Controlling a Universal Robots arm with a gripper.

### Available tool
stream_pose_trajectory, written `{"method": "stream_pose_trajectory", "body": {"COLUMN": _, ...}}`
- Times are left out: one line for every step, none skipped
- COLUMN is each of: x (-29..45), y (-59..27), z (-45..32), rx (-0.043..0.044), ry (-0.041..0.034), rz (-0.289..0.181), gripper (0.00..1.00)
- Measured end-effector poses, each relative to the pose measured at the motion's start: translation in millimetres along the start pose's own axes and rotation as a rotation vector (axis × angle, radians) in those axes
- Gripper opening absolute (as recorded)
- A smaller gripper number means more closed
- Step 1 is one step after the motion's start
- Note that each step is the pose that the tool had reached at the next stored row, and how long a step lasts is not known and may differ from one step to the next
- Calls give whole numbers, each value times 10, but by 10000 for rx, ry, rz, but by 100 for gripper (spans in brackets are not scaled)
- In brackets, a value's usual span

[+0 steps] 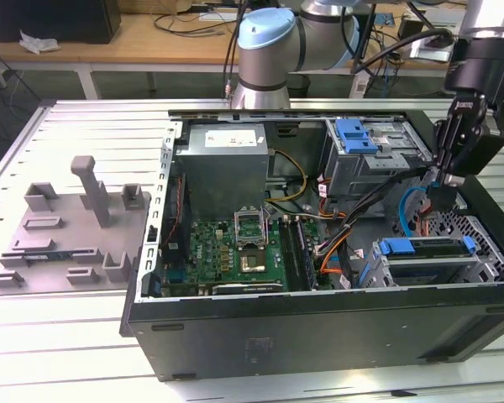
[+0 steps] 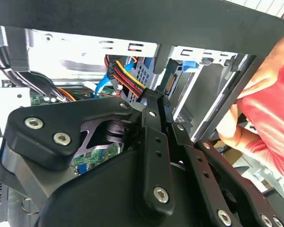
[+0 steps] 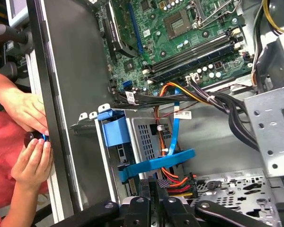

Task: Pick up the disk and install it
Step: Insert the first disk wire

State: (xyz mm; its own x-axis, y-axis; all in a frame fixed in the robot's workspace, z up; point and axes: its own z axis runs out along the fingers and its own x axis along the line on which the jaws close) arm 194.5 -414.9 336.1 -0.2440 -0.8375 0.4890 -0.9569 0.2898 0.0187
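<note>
— One thing first: where is the flat silver-grey disk (image 1: 428,246) in its bright blue plastic carrier frame?
— Inside the open black metal computer case (image 1: 319,323). It is slotted into the lower grey steel drive cage (image 1: 479,270) at the exterior view's right, just behind the case's near wall. The blue frame's edge faces upward.
— And the black gripper (image 1: 441,198)?
— It hangs inside the case just beyond that cage, apart from the disk. In the second wrist view the gripper (image 2: 154,97) has its fingers drawn close together with barely a slit between them. They sit right beside a bundle of red, yellow and black wires (image 2: 125,75). They most likely pinch something thin, but I cannot tell what.
— What else lies near?
— In the first wrist view a flat light-blue cable (image 3: 156,161) loops just past the gripper (image 3: 154,187). A person's hand (image 3: 22,108) is at the outer side of the case wall. The green motherboard (image 1: 244,243) lies in the case's middle, and the case stands on a slatted pale metal worktop (image 1: 84,336)
</note>
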Motion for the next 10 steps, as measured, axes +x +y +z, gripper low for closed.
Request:
{"method": "stream_pose_trajectory", "body": {"x": 30, "y": 0, "z": 15, "rx": 14, "ry": -34, "rz": -18, "gripper": 16}}
{"method": "stream_pose_trajectory", "body": {"x": 51, "y": -1, "z": 27, "rx": 27, "ry": -57, "rz": -34, "gripper": 16}}
{"method": "stream_pose_trajectory", "body": {"x": 77, "y": -3, "z": 40, "rx": 44, "ry": -83, "rz": -52, "gripper": 16}}
{"method": "stream_pose_trajectory", "body": {"x": 93, "y": -4, "z": 48, "rx": 55, "ry": -102, "rz": -64, "gripper": 16}}
{"method": "stream_pose_trajectory", "body": {"x": 107, "y": -5, "z": 56, "rx": 64, "ry": -119, "rz": -72, "gripper": 16}}
{"method": "stream_pose_trajectory", "body": {"x": 126, "y": -5, "z": 66, "rx": 75, "ry": -146, "rz": -83, "gripper": 16}}
{"method": "stream_pose_trajectory", "body": {"x": 138, "y": -5, "z": 73, "rx": 80, "ry": -171, "rz": -90, "gripper": 16}}
{"method": "stream_pose_trajectory", "body": {"x": 151, "y": -4, "z": 80, "rx": 83, "ry": -231, "rz": -101, "gripper": 16}}
{"method": "stream_pose_trajectory", "body": {"x": 157, "y": -4, "z": 83, "rx": 83, "ry": -286, "rz": -107, "gripper": 16}}
{"method": "stream_pose_trajectory", "body": {"x": 164, "y": -3, "z": 86, "rx": 81, "ry": -349, "rz": -115, "gripper": 16}}
